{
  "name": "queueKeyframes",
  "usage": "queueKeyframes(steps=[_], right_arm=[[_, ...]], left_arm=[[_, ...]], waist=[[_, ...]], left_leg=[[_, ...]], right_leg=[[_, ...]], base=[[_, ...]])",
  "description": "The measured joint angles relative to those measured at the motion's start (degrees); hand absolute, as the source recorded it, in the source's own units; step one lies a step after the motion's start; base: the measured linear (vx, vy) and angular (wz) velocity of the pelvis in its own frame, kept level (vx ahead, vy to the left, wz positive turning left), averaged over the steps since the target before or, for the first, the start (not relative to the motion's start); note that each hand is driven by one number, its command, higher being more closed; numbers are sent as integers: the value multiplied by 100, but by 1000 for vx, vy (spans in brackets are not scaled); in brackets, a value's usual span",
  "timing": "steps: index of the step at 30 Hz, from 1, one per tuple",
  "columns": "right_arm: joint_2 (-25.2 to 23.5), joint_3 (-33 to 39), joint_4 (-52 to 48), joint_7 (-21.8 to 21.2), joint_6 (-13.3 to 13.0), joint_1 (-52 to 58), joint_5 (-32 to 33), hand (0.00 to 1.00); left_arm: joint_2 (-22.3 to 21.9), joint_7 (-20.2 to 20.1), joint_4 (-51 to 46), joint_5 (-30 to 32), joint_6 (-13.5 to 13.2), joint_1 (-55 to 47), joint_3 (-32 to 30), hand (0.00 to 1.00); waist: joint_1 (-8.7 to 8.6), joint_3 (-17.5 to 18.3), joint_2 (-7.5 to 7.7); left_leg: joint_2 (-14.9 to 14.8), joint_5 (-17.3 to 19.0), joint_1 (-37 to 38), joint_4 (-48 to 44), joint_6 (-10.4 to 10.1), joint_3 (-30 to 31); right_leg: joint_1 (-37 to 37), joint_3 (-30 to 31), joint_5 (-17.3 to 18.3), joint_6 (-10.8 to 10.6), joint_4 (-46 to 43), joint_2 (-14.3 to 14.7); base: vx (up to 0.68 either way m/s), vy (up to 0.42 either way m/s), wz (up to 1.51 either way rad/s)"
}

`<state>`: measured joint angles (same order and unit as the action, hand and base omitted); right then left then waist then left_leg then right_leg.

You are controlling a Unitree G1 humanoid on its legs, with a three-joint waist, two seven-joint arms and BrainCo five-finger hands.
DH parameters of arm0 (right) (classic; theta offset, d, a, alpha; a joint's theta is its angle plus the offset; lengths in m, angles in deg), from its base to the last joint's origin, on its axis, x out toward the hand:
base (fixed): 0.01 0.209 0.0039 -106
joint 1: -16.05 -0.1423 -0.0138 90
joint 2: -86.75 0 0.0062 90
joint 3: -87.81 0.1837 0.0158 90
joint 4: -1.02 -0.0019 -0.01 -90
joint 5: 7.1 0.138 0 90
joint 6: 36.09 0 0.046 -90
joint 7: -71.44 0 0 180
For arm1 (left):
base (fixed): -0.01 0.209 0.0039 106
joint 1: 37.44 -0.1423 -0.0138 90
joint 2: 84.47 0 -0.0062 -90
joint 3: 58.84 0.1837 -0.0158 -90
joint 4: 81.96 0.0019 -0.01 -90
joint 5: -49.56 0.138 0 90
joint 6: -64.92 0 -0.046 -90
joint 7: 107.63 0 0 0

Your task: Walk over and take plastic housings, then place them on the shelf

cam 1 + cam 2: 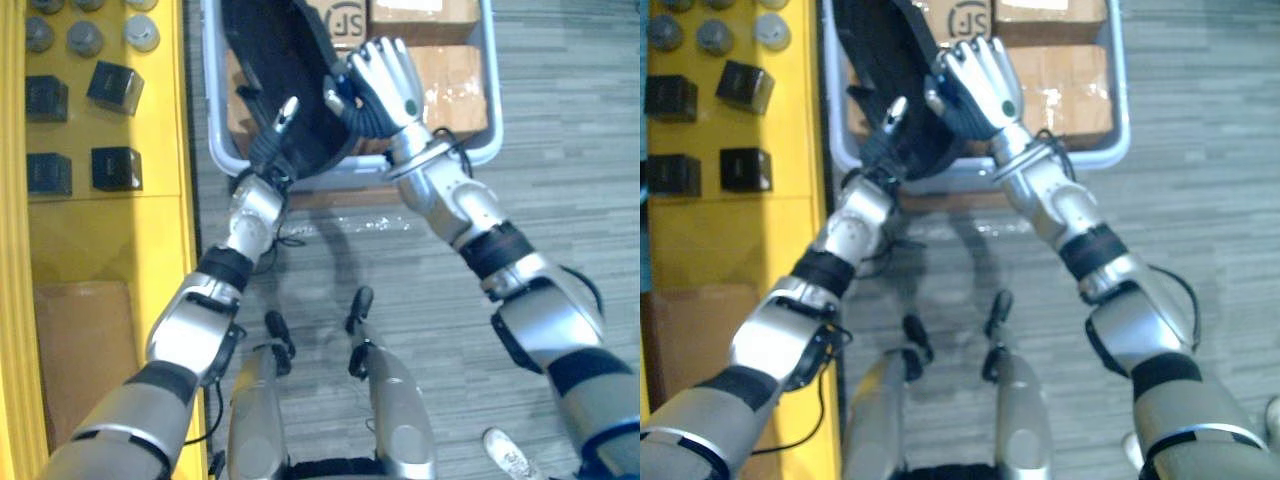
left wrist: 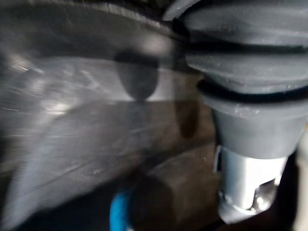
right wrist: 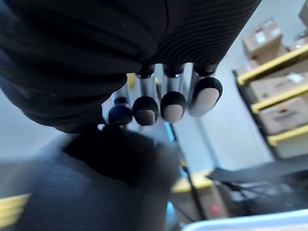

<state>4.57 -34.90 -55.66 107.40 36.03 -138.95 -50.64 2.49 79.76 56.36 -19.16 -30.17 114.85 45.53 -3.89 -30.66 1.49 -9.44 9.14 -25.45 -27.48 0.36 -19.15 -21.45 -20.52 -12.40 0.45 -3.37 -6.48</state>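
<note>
The black plastic housing (image 1: 280, 60) sits between both hands, over a grey bin (image 1: 493, 110) that holds cardboard boxes (image 1: 450, 75). The right hand (image 1: 388, 85) grips its side edge between thumb and fingers. The left hand (image 1: 270, 140) is at its near end — whether it grips, I cannot tell.

- The plastic housing (image 1: 285, 70) is seen as plain black.
- The bin (image 1: 222, 150) is coloured a pale grey-blue.
- The cardboard boxes (image 1: 455, 75) are brown, and one is marked with dark print.
- The shelf (image 1: 100, 230) is painted yellow.
- The cubes (image 1: 115, 85) are black and the round caps (image 1: 85, 38) are grey.
- The floor (image 1: 560, 180) is patterned with grey stripes.
- The right hand (image 1: 385, 80) is seen as silver, with dark fingertips (image 3: 173, 106) and a dark ribbed cover.
</note>
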Motion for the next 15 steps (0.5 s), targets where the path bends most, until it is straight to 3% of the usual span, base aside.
queueKeyframes(steps=[6, 10, 11, 15], right_arm=[[-29, 121, -633, 57, -512, 930, 6, 100], [-176, 338, -906, 66, -607, 1617, 14, 100], [-177, 466, -1024, 73, -619, 1859, 28, 0], [-323, 527, -1495, 40, -676, 2553, 117, 0]], left_arm=[[-17, -449, -161, -76, -524, -617, -24, 100], [-160, -948, -567, -305, -736, -1397, -86, 100], [-231, -1066, -757, -368, -784, -1655, -96, 100], [-343, -1247, -1303, -351, -945, -2390, -84, 100]], waist=[[-38, 5, 12], [14, 11, 22], [54, 13, 25], [140, 34, 60]], left_leg=[[-27, 33, 379, 113, -10, -44], [-53, 57, 750, 209, -54, -50], [-49, 62, 857, 240, -63, -54], [-41, 70, 1261, 348, -92, -79]], right_leg=[[366, 21, 5, -4, 113, 24], [726, -3, 47, -3, 170, 62], [820, -6, 72, -11, 168, 60], [1170, -21, 159, -49, 173, 59]], base=[[9, 62, -6], [18, 45, 0], [13, 58, 2], [14, 61, 0]])
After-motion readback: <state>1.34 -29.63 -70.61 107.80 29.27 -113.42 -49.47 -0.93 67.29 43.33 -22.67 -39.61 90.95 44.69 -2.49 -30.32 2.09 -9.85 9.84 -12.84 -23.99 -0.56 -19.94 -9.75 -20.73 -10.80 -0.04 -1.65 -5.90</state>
